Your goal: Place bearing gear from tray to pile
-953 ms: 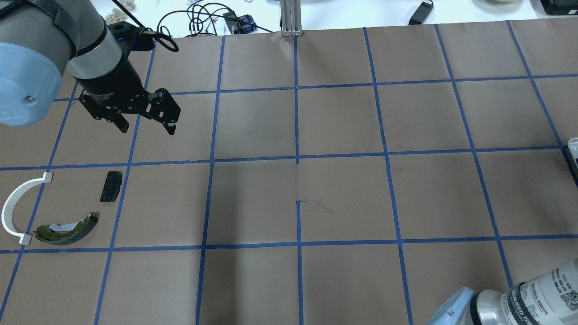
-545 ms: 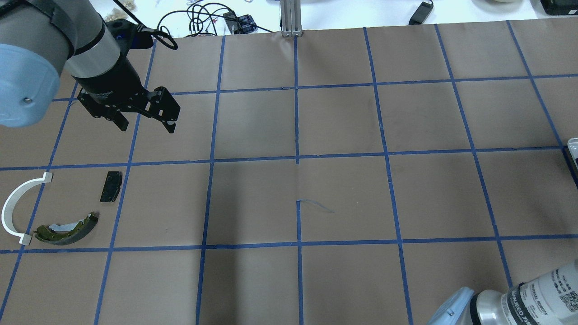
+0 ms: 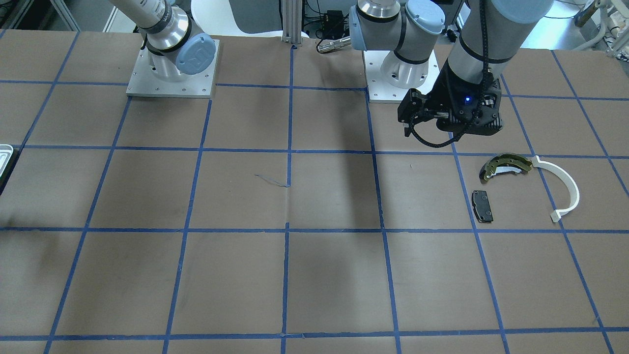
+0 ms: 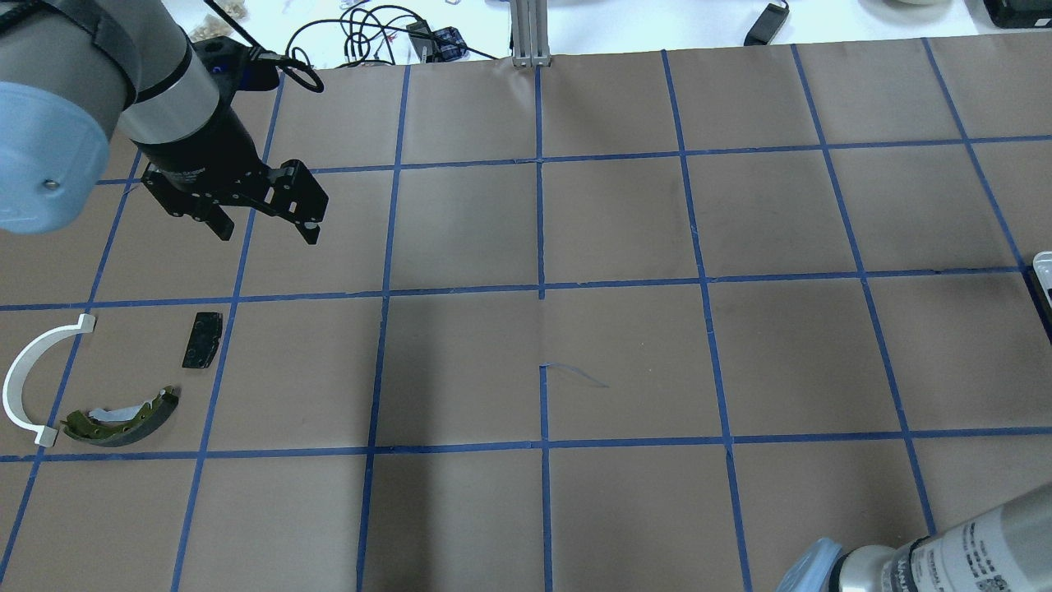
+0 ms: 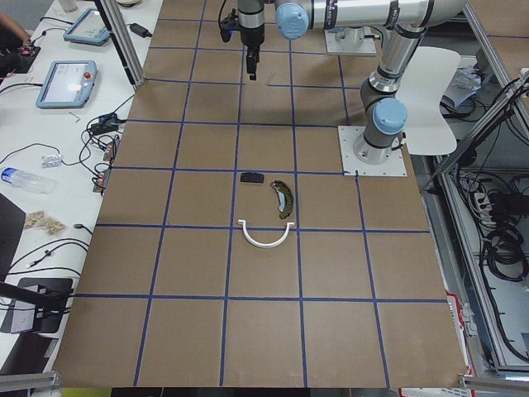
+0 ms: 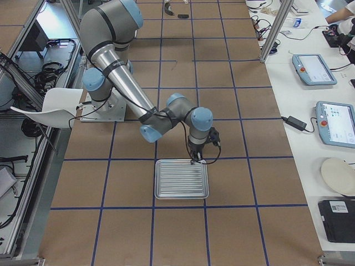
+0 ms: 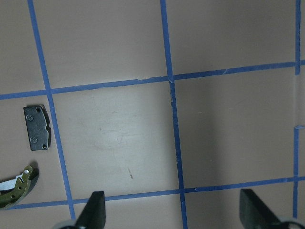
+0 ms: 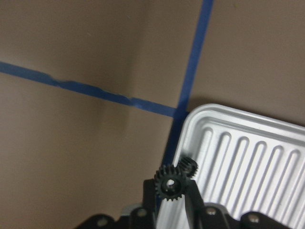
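Observation:
The black bearing gear (image 8: 170, 182) is pinched between my right gripper's (image 8: 170, 192) fingers, just above the corner of the ribbed pale tray (image 8: 248, 157). The exterior right view shows this gripper (image 6: 194, 159) at the tray's (image 6: 182, 180) far edge. The pile lies at the table's left: olive-gold brake shoe (image 4: 123, 419), white half-ring arc (image 4: 25, 374), black pad (image 4: 202, 339). My left gripper (image 4: 267, 234) is open and empty, hovering beyond the pile. Its wrist view shows the pad (image 7: 36, 128) and the shoe's tip (image 7: 16, 188).
The table is brown paper with a blue tape grid (image 4: 541, 292). Only a sliver of the tray (image 4: 1044, 275) shows at the overhead view's right edge. Cables (image 4: 370, 37) and an aluminium post (image 4: 530, 33) stand past the far edge. Both arm bases (image 3: 172, 73) sit at the robot side.
My right arm's wrist has risen at the overhead view's bottom right corner. My left gripper has stayed nearly still and open. The pile has not moved.

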`<act>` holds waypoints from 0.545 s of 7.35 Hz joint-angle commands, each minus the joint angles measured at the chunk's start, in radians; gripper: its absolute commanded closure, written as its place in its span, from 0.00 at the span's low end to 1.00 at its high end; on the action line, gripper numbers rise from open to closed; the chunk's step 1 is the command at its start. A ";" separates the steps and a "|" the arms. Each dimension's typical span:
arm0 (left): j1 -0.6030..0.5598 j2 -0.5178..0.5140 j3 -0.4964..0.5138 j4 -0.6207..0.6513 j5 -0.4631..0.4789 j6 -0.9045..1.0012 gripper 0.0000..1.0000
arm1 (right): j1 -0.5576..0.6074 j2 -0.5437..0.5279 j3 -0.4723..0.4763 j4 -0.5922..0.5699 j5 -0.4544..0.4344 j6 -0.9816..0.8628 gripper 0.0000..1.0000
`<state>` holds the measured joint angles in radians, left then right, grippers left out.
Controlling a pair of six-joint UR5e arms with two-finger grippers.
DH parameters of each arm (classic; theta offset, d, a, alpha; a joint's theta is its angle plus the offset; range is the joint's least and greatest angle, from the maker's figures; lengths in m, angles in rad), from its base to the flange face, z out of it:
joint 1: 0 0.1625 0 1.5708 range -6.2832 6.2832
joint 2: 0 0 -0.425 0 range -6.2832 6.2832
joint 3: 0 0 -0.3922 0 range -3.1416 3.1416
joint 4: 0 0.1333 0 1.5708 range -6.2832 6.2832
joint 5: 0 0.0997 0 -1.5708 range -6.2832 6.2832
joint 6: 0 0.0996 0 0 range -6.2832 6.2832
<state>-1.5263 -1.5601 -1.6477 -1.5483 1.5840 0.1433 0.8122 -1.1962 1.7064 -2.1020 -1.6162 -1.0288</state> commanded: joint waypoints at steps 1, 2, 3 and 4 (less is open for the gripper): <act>0.000 0.000 0.000 0.001 -0.001 -0.001 0.00 | 0.227 -0.103 0.053 0.078 0.012 0.259 1.00; 0.000 0.000 0.000 -0.001 -0.001 -0.001 0.00 | 0.352 -0.109 0.061 0.079 0.013 0.414 1.00; 0.000 0.000 -0.001 -0.001 -0.001 0.001 0.00 | 0.490 -0.109 0.059 0.071 0.015 0.550 1.00; 0.000 0.000 -0.001 -0.001 0.001 0.001 0.00 | 0.621 -0.102 0.061 0.066 0.016 0.731 1.00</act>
<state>-1.5264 -1.5601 -1.6483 -1.5491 1.5833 0.1437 1.2602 -1.3005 1.7638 -2.0312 -1.6025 -0.5139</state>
